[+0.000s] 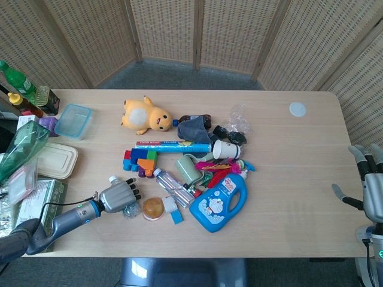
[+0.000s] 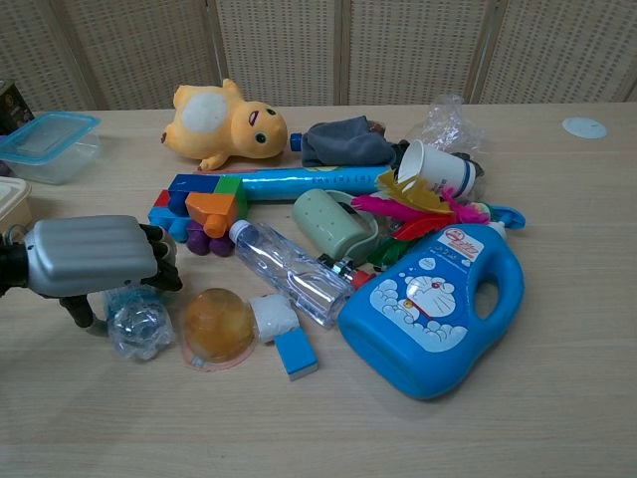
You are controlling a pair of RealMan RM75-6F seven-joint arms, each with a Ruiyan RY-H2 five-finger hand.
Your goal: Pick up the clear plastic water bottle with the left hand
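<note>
left hand (image 2: 95, 257) clenched over small water bottle (image 2: 139, 324) near front-left edge of desk (image 1: 287, 173), fingers wrapped on it. bottle looks tilted, base toward camera (lift-off cannot tell). grasp made; left still low. right hand (image 1: 370, 185) released, idle at right edge.

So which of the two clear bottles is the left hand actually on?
The small crumpled water bottle under the left hand, beside the orange dome; the longer clear bottle lies untouched mid-pile.

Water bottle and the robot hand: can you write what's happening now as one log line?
left hand: fingers curled over water bottle | bottle: on table, beside orange dome | right hand: open, idle at table edge
</note>
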